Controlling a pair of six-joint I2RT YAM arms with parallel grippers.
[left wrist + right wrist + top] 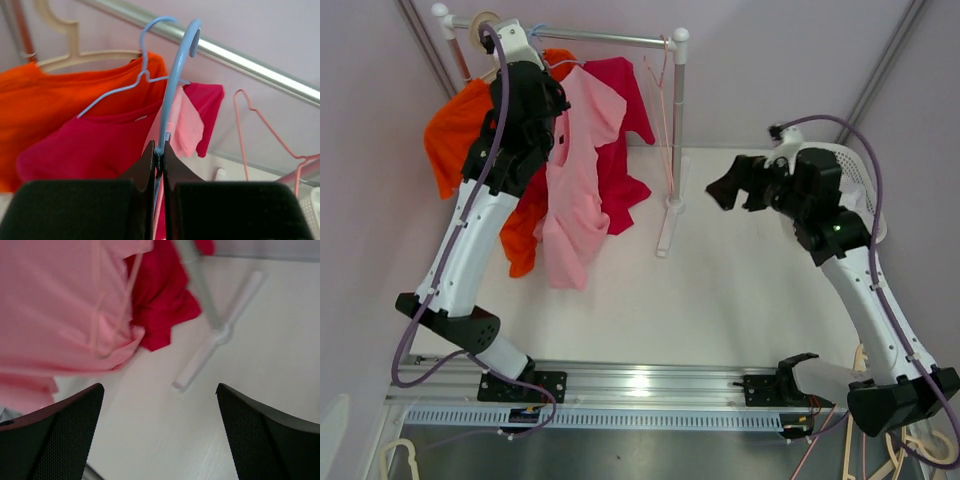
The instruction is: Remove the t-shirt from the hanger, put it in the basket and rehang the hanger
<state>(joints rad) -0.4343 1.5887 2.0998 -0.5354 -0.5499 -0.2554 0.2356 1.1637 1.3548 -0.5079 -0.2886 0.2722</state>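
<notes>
A pale pink t-shirt (575, 185) hangs from a light blue hanger (176, 75), off the rack rail (610, 38). My left gripper (160, 150) is shut on that hanger's neck, just below the hook. The hook is free, in front of the rail (240, 60). In the left wrist view the pink t-shirt (187, 125) shows just past the fingertips. My right gripper (725, 190) hovers open over the table to the right of the rack, holding nothing. In the right wrist view its fingers (60, 435) point toward the pink t-shirt (60, 305).
An orange shirt (455, 135) on a cream hanger (75, 52) and a crimson shirt (625, 150) on a thin blue wire hanger (142, 55) share the rail. An empty pink hanger (665, 100) hangs by the rack post, whose foot (210, 350) rests on the table. A white basket (860, 170) stands right.
</notes>
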